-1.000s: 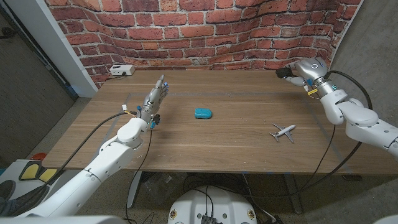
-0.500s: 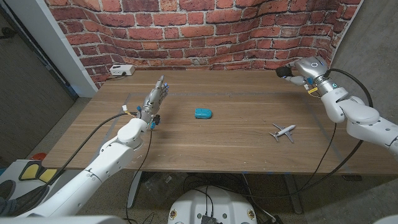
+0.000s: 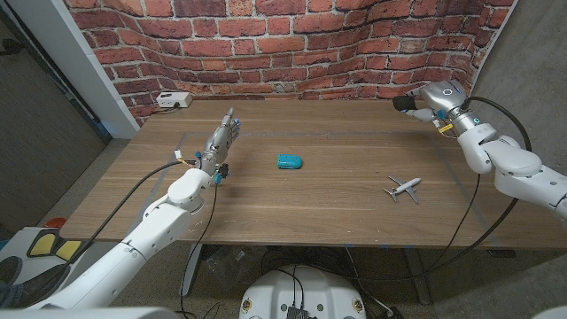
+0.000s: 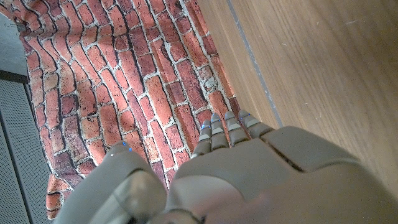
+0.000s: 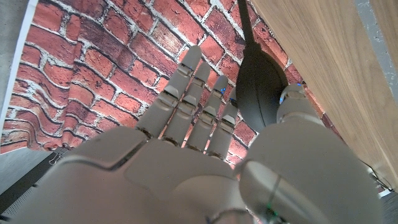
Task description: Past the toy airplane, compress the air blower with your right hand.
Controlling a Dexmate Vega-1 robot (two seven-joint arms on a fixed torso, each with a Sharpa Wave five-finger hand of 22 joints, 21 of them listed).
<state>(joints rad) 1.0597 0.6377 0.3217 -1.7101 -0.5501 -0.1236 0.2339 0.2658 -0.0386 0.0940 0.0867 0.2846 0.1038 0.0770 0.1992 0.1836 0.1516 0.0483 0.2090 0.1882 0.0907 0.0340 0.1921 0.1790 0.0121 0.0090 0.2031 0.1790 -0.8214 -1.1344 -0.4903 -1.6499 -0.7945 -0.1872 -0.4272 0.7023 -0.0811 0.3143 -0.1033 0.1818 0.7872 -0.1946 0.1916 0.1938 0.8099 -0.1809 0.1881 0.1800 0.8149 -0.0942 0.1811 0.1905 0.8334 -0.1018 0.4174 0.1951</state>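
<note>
At the bench's (image 3: 337, 190) far right corner, past the toy airplane (image 3: 403, 187), the air blower (image 5: 258, 87) sits against the right hand (image 3: 425, 99), fingers (image 5: 186, 102) spread, not yet squeezing. Its rubber bulb looks soft and light; press its widest part. The left hand (image 3: 223, 137) holds nothing.

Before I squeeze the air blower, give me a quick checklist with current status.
1. Right hand at the air blower, past the toy airplane: ok.
2. Fingers wrapped round the bulb: not ok; fingers are extended beside it, thumb on the other side.
3. Firm contact with bulb: cannot tell.
4. Left hand away at the table's other side: ok.
5. Blue object out of the way: ok.
</note>
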